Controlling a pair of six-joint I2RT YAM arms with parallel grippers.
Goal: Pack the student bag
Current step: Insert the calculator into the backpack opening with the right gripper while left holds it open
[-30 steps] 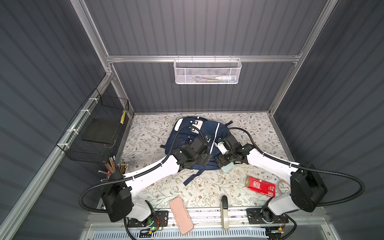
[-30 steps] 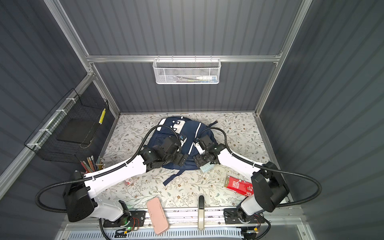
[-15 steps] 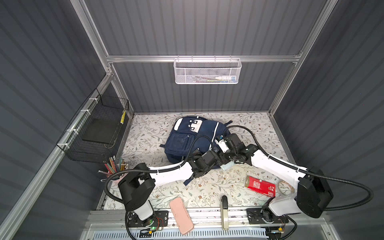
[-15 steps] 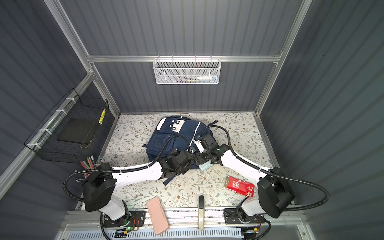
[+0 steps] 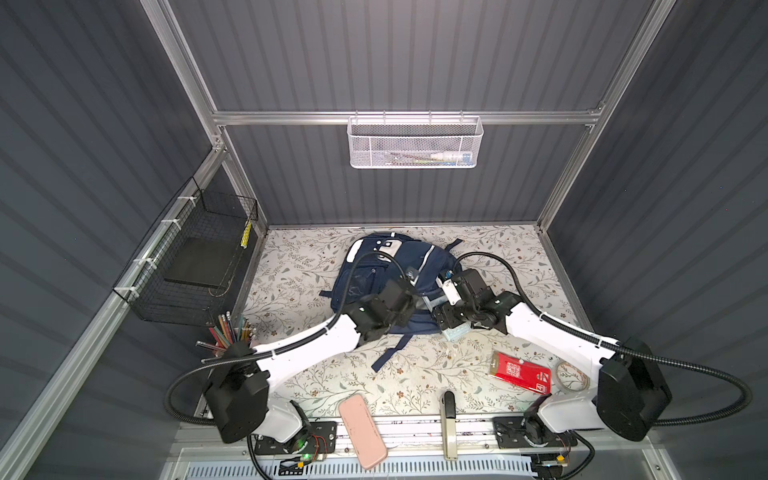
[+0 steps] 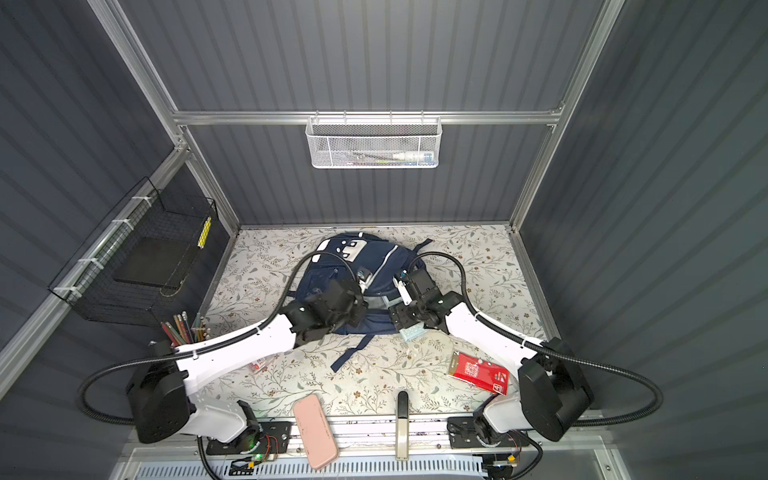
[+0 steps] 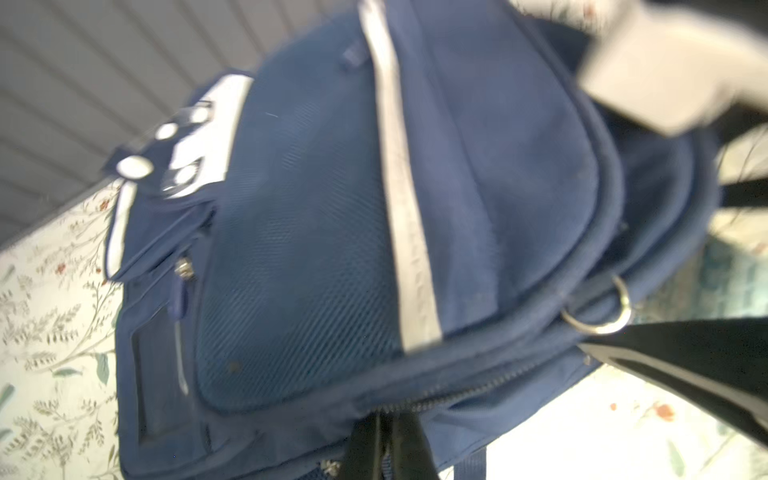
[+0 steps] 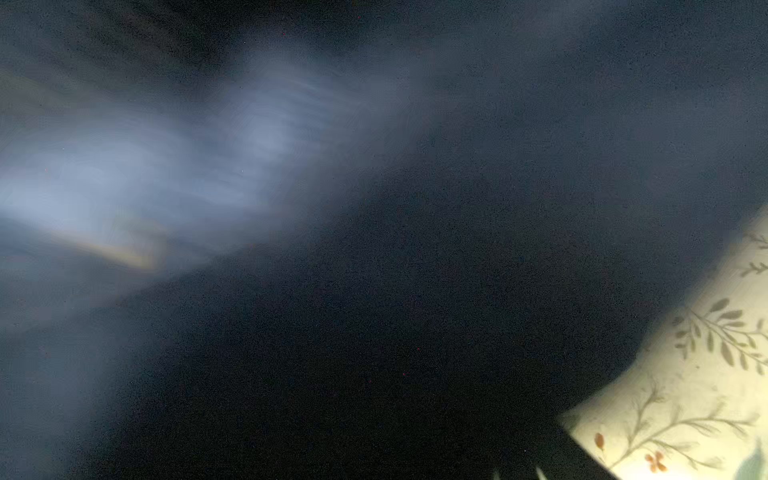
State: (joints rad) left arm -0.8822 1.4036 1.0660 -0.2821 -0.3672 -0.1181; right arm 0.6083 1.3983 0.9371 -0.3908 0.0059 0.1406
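- The student bag [image 5: 374, 270] lies flat on the flowery table [image 5: 299, 266]. It is in the middle, toward the back wall, with its front pockets facing up. One strap trails toward the front.
- The left gripper [image 7: 384, 451] is at the bag's near edge, right by the zip [image 7: 449, 392]. Its jaws are squeezed shut on that edge of the bag. I think it pinches there to lift the bag's mouth, or to stop the bag from sliding, so things can go in.
- The right gripper [image 5: 442, 319] is at the same near edge, just beside the left one. Its own camera sees only dark blue blur and a corner of the table, so it must be very close to the cloth. Its jaws are wide apart, but I cannot tell if they hold something.
- A small light blue pouch [image 5: 456, 333] is by the right gripper, right beside the bag's corner. I think it is the next thing to go in. That may be why this arm is here.
- A pink case [image 5: 362, 432], a red packet [image 5: 521, 376] and a roll of tape [image 5: 571, 376] lie at the front, well apart from the bag. They are not packed, so I think the job is far from done.
- The bag is soft. If the pinch slips, its mouth may flop shut.
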